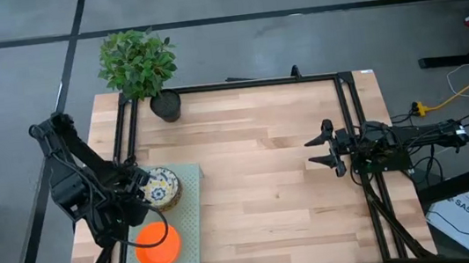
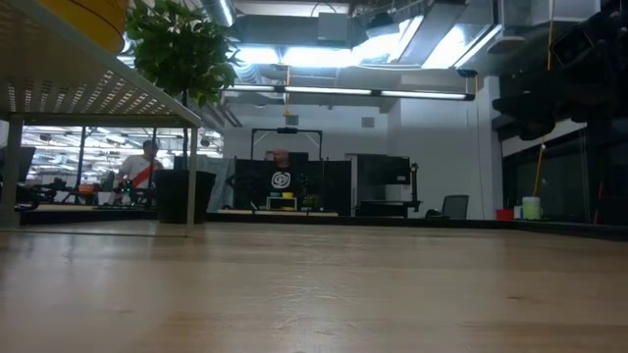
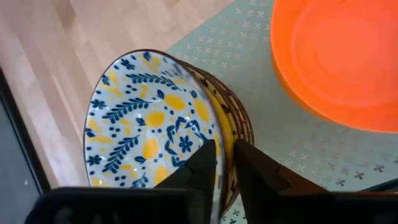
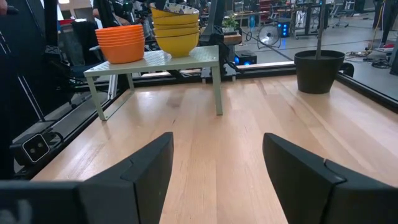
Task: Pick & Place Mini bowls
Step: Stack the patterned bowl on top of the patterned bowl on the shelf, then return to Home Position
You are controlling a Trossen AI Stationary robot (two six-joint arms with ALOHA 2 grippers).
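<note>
Left tool (image 3: 225, 163) straddles patterned bowl's (image 3: 149, 124) rim

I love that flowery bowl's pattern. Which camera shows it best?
The left wrist view: the patterned bowl fills it, the left gripper straddling its rim. The high view shows it small; the right wrist view shows mostly the stack's yellow sides; the low view hardly shows it.

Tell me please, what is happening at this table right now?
The left tool is at the stack of patterned bowls on the pale green shelf, its fingers either side of the top bowl's rim. A stack of orange bowls stands beside it. The right tool waits open over the bare wooden table, holding nothing.
</note>
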